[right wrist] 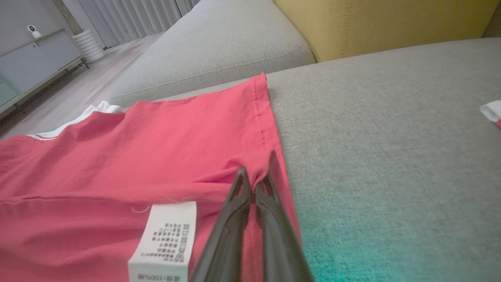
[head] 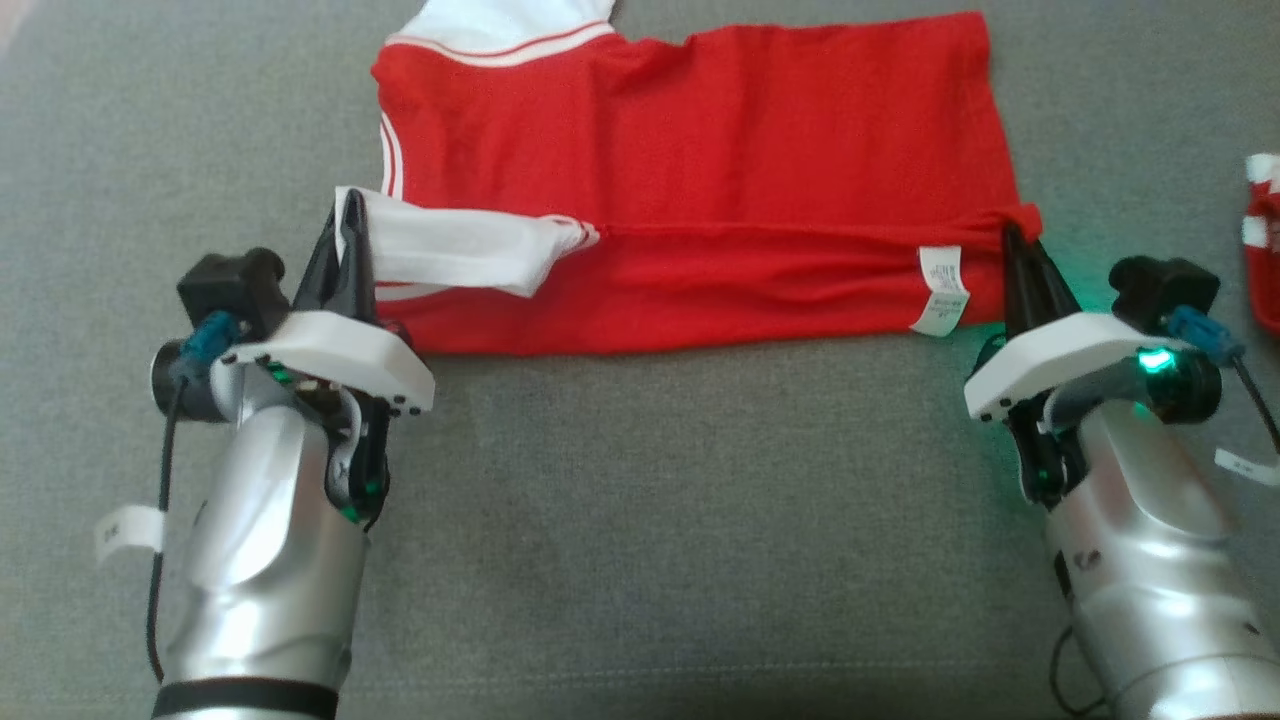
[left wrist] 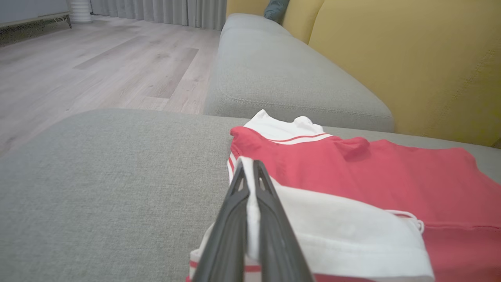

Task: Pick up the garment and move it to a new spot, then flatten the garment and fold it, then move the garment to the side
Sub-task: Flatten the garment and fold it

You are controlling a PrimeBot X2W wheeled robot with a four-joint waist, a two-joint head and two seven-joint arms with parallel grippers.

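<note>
Lying flat across the grey sofa cushion [head: 640,520], the red garment [head: 700,130] had its near edge turned over onto the body; judged mid-fold. Left gripper [head: 347,215]: jaws clamped on the white sleeve [head: 460,250]; right gripper [head: 1012,240]: jaws clamped on the hem corner, just beside the care label [head: 942,290]. Risks, judged: left hold looked to be on the sleeve alone, so a pull could drag the sleeve out and leave the red layer behind; uneven travel of the two arms would skew the fold line; the thin pinch at the hem corner could slip; a second red-and-white item [head: 1262,250] near the right arm could snag.
</note>
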